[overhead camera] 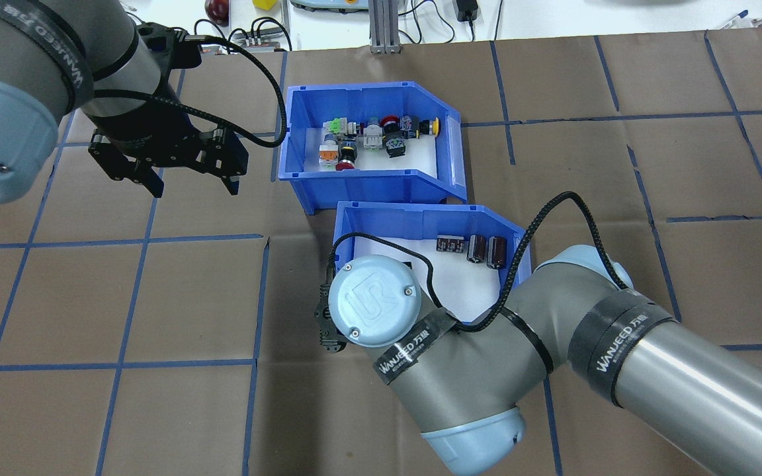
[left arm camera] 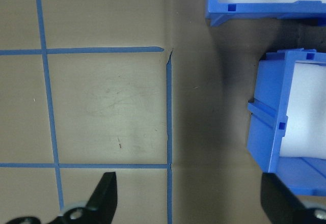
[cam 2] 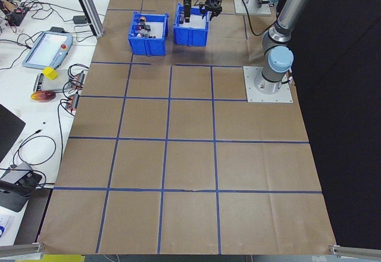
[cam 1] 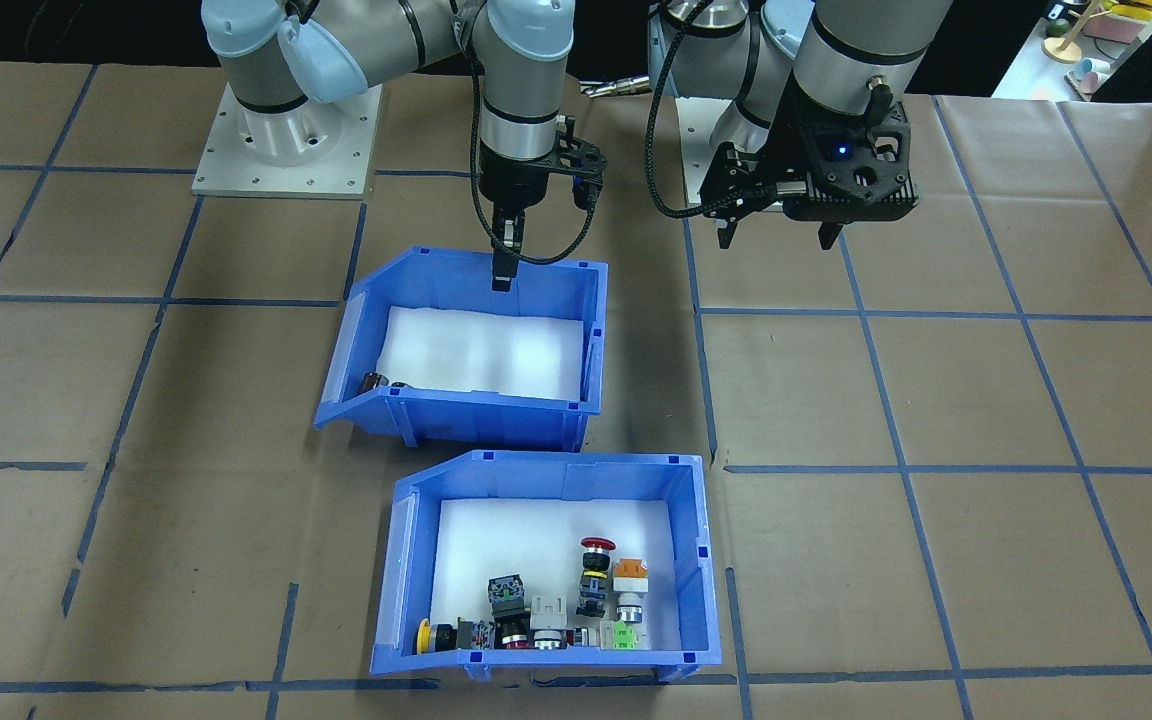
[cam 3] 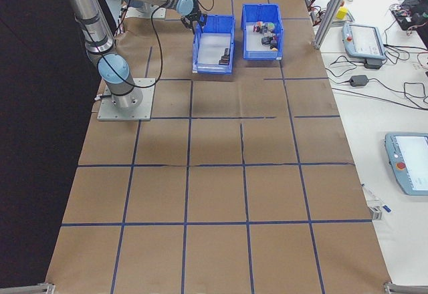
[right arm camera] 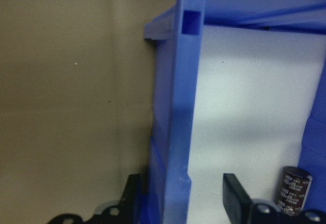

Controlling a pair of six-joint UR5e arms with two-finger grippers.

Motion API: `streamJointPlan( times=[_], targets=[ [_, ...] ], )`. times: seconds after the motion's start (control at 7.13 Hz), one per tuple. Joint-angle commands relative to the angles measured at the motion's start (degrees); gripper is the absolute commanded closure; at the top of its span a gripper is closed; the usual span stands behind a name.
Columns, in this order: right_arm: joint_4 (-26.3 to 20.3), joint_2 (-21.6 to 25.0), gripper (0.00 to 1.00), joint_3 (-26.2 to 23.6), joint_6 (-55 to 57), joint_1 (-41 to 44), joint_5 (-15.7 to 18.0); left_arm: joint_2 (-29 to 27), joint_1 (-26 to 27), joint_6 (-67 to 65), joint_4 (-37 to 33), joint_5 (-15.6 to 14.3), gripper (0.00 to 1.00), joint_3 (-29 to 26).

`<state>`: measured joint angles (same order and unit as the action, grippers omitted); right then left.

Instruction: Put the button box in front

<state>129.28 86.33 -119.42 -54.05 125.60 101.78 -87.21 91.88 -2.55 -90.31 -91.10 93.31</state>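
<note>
The left arm is reaching in from its side and hanging its wrist above the table, with the left gripper (cam 1: 778,236) pointing downward. Its two fingers are standing wide apart and closing on nothing, clear in the left wrist view. The right arm is bending at the elbow and bringing its wrist straight down, so the right gripper (cam 1: 504,262) is pointing vertically. Its fingers (right arm camera: 235,197) are sitting one on each side of a thin blue wall; whether they are pressing on it or only straddling it is hard to judge here
</note>
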Motion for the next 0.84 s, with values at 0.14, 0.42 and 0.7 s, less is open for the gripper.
streamJointPlan(
  times=[0.14,0.42,0.7],
  targets=[
    [-6.81,7.67,0.00,-0.02,-0.09,-0.96,0.18,0.46,-1.09,0.61,0.04,-0.13,0.01,0.03],
    [-9.83,12.35,0.00,-0.02,-0.79,-7.34,-0.43,0.64,-1.08,0.70,0.04,-0.13,0.01,0.03],
    [-9.67,12.98,0.00,1.20,0.17,-16.66,-6.55,0.81,-1.00,0.70,-0.05,0.05,0.01,0.03]
  ],
)
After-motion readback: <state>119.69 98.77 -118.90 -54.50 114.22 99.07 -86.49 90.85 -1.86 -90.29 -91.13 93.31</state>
